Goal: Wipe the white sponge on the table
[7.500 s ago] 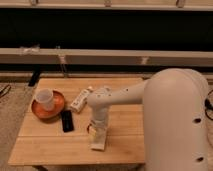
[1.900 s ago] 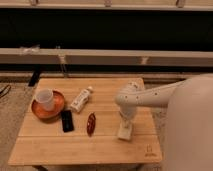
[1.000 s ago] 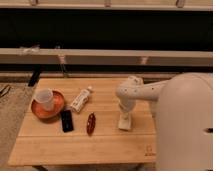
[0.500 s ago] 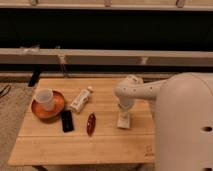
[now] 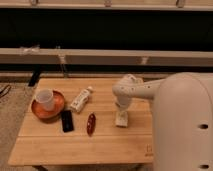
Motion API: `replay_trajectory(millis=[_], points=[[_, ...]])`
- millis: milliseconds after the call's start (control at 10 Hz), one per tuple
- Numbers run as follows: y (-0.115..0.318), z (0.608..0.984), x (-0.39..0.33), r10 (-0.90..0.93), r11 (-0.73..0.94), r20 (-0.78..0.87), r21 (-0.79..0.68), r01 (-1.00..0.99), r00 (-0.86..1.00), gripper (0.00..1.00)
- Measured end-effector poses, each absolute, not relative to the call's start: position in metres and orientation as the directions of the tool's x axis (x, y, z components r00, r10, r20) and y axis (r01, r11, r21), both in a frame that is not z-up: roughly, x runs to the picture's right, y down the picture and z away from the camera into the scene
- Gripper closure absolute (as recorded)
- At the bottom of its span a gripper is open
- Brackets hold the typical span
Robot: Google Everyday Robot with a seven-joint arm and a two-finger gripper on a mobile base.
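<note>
Hand (image 5: pixel 121 111), sponge (image 5: pixel 121 119) farther back now.

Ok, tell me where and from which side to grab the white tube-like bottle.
Grip the white bottle across its narrow middle, coming straight down from above. It lies flat on the table, angled between the orange bowl and the red object, so its long sides are free. The pincer is shut on the white sponge to its right.

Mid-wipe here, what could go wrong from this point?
1. The gripper presses the white sponge onto the table; a wider stroke leftward might hit the red object or black phone.
2. The arm hides part of the sponge, so a slipping hold could go unnoticed.
3. Further left, the white bottle may roll if bumped.
</note>
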State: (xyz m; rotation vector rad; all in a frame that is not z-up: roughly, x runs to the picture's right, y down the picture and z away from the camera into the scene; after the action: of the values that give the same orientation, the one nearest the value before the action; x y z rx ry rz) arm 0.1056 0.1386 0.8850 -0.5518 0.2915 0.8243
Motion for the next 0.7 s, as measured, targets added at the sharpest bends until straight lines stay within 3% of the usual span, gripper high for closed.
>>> replay_trajectory(millis=[300, 700], points=[[0.130, 0.892, 0.079, 0.585, 0.591, -0.388, -0.397, -0.702, 0.712, 1.00], [0.102, 0.912, -0.011, 0.523, 0.664, -0.264, -0.471, -0.581, 0.811, 1.00]])
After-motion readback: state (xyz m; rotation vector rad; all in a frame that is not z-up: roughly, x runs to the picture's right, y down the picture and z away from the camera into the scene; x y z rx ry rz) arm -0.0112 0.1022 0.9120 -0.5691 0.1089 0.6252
